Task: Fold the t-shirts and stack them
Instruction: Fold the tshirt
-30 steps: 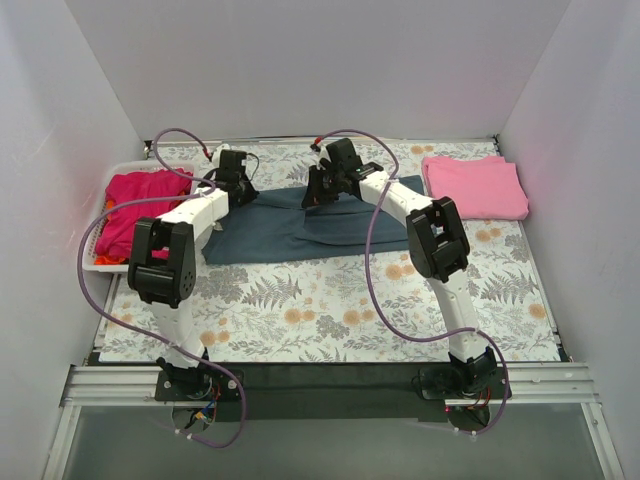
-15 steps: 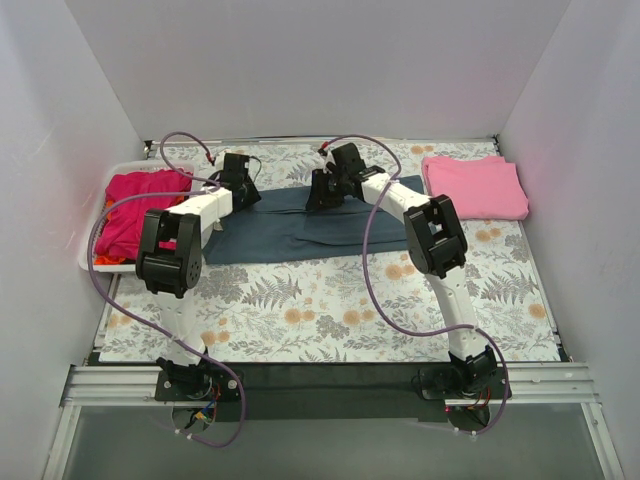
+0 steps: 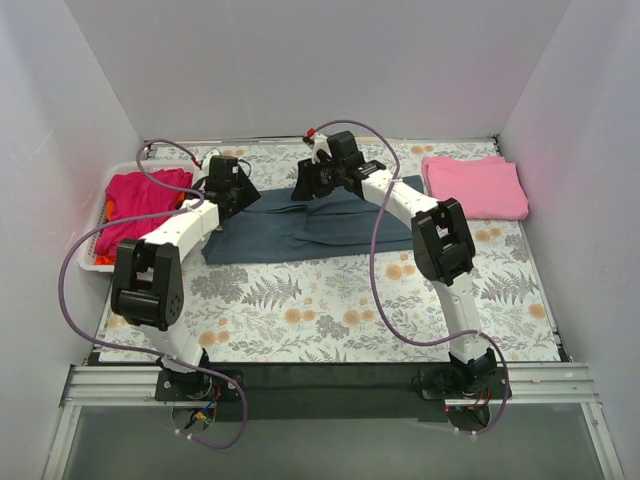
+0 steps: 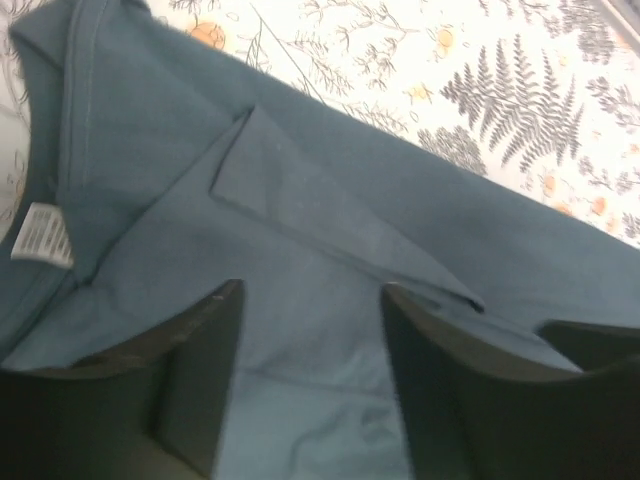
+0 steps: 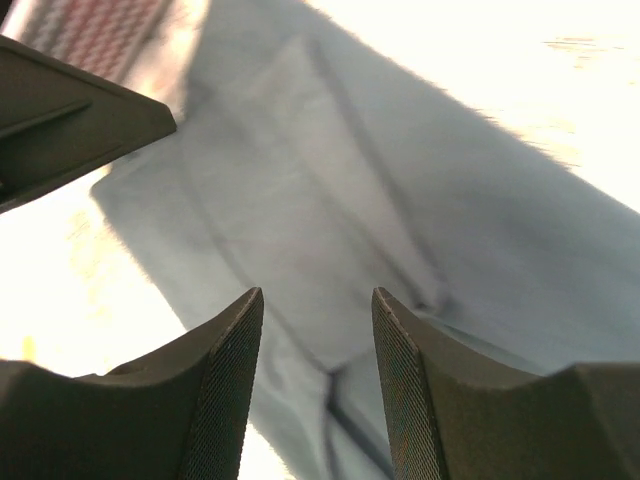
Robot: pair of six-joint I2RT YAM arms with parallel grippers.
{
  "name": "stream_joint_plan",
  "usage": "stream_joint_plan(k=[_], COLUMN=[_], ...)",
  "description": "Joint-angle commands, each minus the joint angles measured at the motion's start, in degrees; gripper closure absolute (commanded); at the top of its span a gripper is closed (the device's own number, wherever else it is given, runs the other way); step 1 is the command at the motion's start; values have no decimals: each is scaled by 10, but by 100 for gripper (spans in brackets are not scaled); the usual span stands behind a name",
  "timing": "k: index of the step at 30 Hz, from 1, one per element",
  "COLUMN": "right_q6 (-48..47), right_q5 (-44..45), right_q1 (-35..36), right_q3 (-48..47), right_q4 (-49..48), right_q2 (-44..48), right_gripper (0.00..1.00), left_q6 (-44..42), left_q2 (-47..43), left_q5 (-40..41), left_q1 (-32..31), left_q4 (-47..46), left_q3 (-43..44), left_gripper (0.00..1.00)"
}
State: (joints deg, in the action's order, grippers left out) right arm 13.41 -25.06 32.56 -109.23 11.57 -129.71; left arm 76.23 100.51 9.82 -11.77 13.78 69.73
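A dark slate blue-grey t-shirt [image 3: 300, 228] lies folded into a long strip at the back middle of the table. My left gripper [image 3: 243, 193] hovers over its left end, open, with only the cloth [image 4: 330, 190] and its white neck label [image 4: 40, 235] beneath the spread fingers [image 4: 205, 370]. Above the shirt's upper edge hangs my right gripper [image 3: 305, 188], open too, its fingers [image 5: 225, 385] empty over the cloth [image 5: 330, 200]. A light pink t-shirt [image 3: 475, 186] lies folded at the back right. A magenta t-shirt [image 3: 140, 200] fills the basket.
The white slotted basket [image 3: 97, 265] stands against the left wall. White walls enclose the table on three sides. The floral tablecloth [image 3: 330, 310] covers the whole table. In the right wrist view the left gripper [image 5: 70, 120] shows close by at the upper left.
Both grippers have opened and let go of the slate shirt. The left arm's elbow has swung out to the left and the right gripper has drawn slightly back and left.
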Motion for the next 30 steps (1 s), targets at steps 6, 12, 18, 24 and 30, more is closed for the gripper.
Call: stream_joint_plan(k=[6,12,18,24,30], right_q6=[-30,-29,-15,19,57], right_q5=[-134,-132,-98,-49,-24], right_q1=[30,30,18,-20,-78], right_q3=[-63,-98,-141,-159,-159], right_q4=[-37,-37,-38,-61,-82], right_q2=[-64,-114,-155,-178,-171], right_gripper=[55,55,55,49,47], left_q6=[38,54,59,59,56], left_q2=[-63,-47,-37,-37,-37], left_q5=[-58,-71,-62,-59,-64], left_q1=[-11,-11,-11,-11,-11], left_q4=[58,80,93,98,96], left_q3=[-95,-140,-160,-169,-173], left_gripper=[60,62,62,63,63])
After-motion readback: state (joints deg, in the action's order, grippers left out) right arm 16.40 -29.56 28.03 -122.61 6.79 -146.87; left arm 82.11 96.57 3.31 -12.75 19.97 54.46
